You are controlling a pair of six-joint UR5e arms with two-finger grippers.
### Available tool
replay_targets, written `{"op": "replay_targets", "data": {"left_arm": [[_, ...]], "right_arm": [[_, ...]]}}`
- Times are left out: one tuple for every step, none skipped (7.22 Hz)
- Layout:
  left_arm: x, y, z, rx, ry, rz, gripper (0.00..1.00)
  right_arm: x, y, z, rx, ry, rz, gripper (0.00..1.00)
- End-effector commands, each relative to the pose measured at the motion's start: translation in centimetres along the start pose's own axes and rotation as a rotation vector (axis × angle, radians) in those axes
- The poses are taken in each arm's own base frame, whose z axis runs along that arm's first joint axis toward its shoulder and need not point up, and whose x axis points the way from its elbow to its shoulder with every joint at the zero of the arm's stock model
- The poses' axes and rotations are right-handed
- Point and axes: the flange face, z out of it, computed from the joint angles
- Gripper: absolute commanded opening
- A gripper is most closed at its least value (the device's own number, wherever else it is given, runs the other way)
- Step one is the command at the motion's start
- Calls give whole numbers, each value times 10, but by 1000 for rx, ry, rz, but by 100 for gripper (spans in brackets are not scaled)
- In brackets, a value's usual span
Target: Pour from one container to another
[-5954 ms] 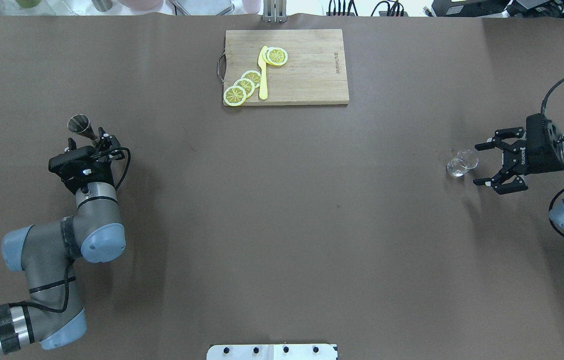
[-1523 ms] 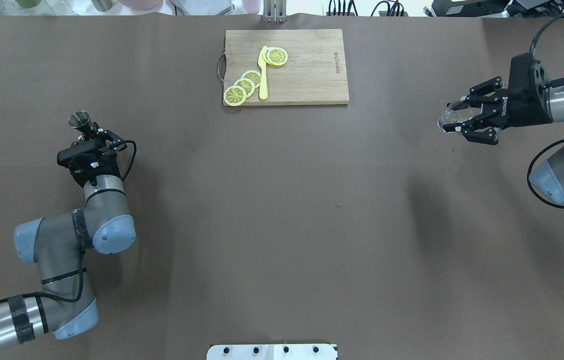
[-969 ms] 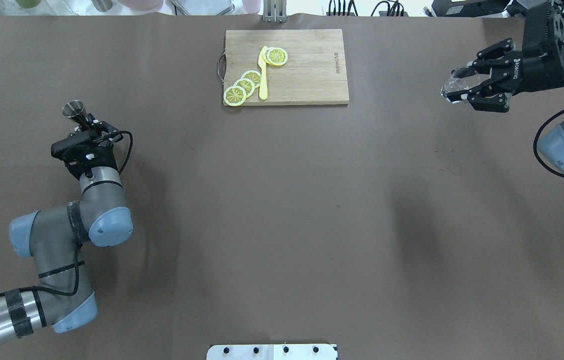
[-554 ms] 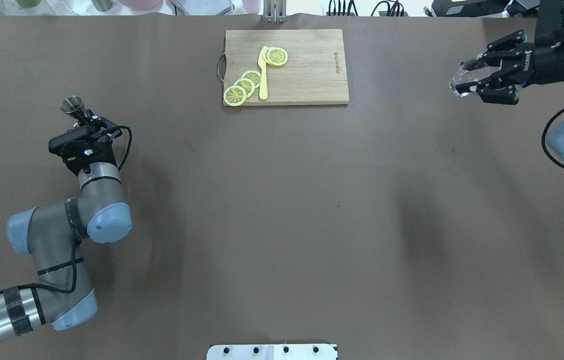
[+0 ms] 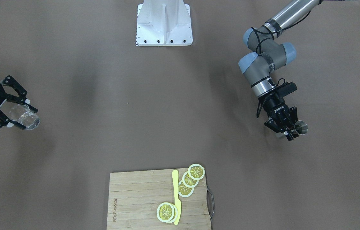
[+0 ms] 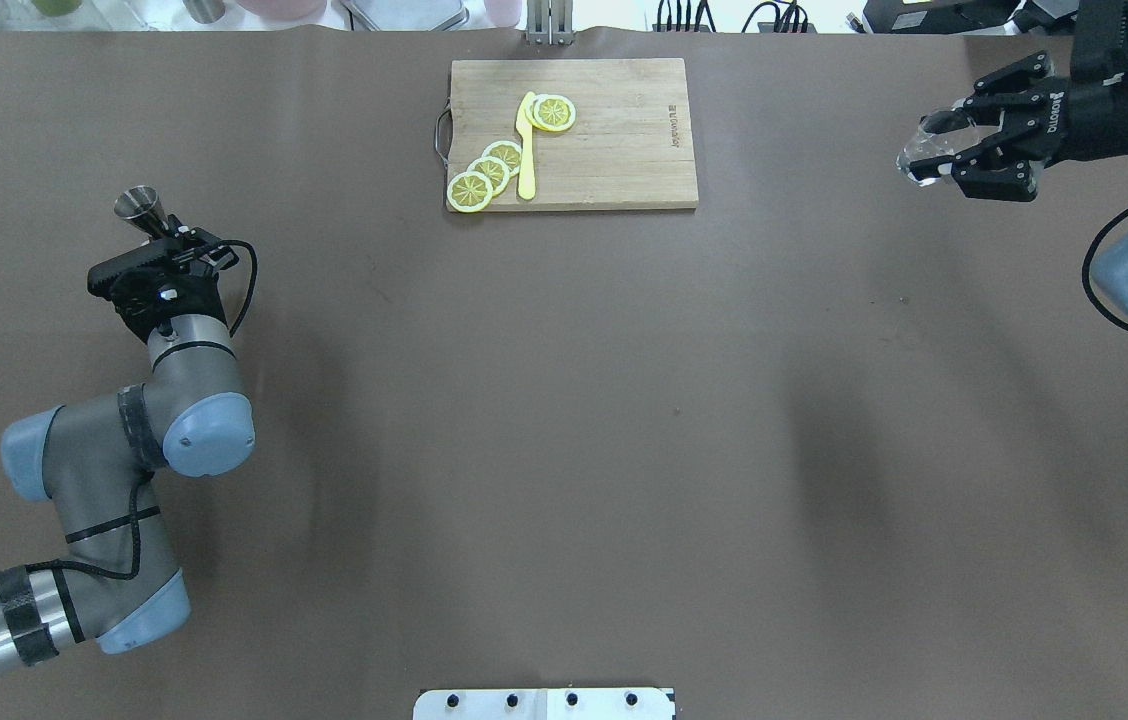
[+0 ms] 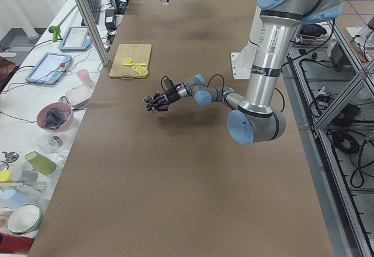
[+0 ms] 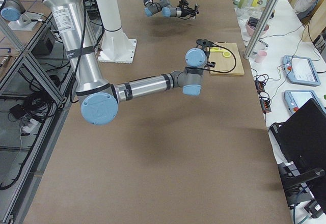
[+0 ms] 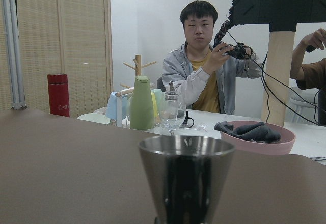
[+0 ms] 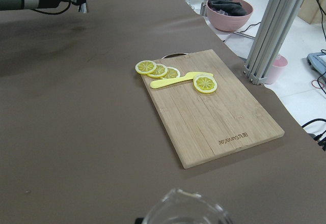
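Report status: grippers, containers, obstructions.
Left gripper shut on metal jigger, upright. Right gripper shut on clear glass, aloft, far from jigger. Cutting board with lemon slices and knife lies between the arms.

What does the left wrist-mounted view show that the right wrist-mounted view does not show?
Only the left wrist view: a man in a grey jacket, a red cylindrical bottle. Only the right wrist view: the wooden cutting board with yellow lemon slices and the clear glass cup's rim. Both: the steel conical measuring cup, the pink bowl, the brown table.
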Motion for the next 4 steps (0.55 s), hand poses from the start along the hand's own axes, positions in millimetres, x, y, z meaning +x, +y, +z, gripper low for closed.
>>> {"op": "replay_targets", "data": {"left_arm": [[17,-14,-18,-109,133,131,0],[25,-22,-24,-117,198,121,0],[29,-25,-25,-106,204,153,0],[36,-34,-32,-95,225,175,0]], "right_arm": [[-5,-14,-3,17,-8,-21,0],[-9,-14,0,18,-16,-24,0],[-12,-22,1,20,-45,-17,0],[-23,-17,-4,7,-136,-18,0]]}}
